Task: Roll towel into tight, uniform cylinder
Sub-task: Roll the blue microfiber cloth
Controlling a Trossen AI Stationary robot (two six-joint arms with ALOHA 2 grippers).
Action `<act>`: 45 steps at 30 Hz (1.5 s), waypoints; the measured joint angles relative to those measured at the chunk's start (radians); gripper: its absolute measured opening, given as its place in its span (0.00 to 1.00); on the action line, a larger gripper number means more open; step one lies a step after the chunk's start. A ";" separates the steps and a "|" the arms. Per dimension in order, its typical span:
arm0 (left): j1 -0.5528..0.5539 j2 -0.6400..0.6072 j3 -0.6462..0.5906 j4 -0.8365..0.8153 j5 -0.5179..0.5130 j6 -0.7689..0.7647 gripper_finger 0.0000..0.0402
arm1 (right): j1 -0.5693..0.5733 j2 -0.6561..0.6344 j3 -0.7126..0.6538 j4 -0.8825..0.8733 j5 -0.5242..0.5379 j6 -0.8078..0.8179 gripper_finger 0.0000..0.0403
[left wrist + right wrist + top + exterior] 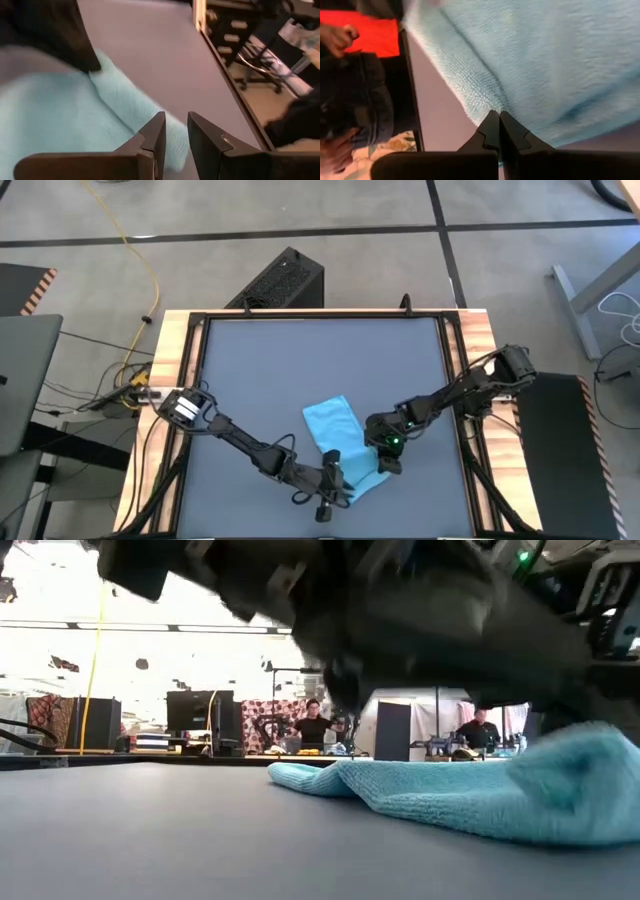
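Note:
The light-blue towel (334,438) lies on the dark grey tabletop right of centre. Its far end lies flat (330,778) and its near end is humped up (585,775) near the grippers. My left gripper (331,480) is at the towel's near-left part, its fingers partly open with a small gap (175,137) between them. My right gripper (385,457) is at the towel's near-right edge, with its fingers shut (499,122). No rolled cylinder shows. My left gripper is at the towel near its near edge (172,125), coming in low from the table's left side. Whether it has any cloth between its two fingers, and if so one layer or several, I cannot tell. The towel lies on the table. My right gripper is shut on the towel's right edge (487,102), with the cloth only at the fingertips (492,120). The fingers slant down from the table's right side. The cloth next to them is bunched up, and its far part rests on the table.
Bare grey tabletop (300,360) stretches to the far and left sides of the towel. The table's right frame rail (220,65) runs close beyond the towel. People sit in the room behind the table (315,725).

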 joint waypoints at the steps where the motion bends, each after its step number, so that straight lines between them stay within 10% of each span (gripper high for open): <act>1: 0.000 -0.011 0.000 -0.001 -0.021 0.017 0.17 | -0.008 0.000 0.000 -0.010 0.003 0.000 0.04; 18: 0.022 -0.031 0.001 -0.064 -0.131 -0.034 0.15 | -0.015 -0.002 0.001 -0.073 0.117 -0.104 0.04; 45: 0.002 0.099 0.021 -0.040 -0.009 -0.350 0.00 | -0.019 0.000 0.000 -0.063 0.102 -0.022 0.15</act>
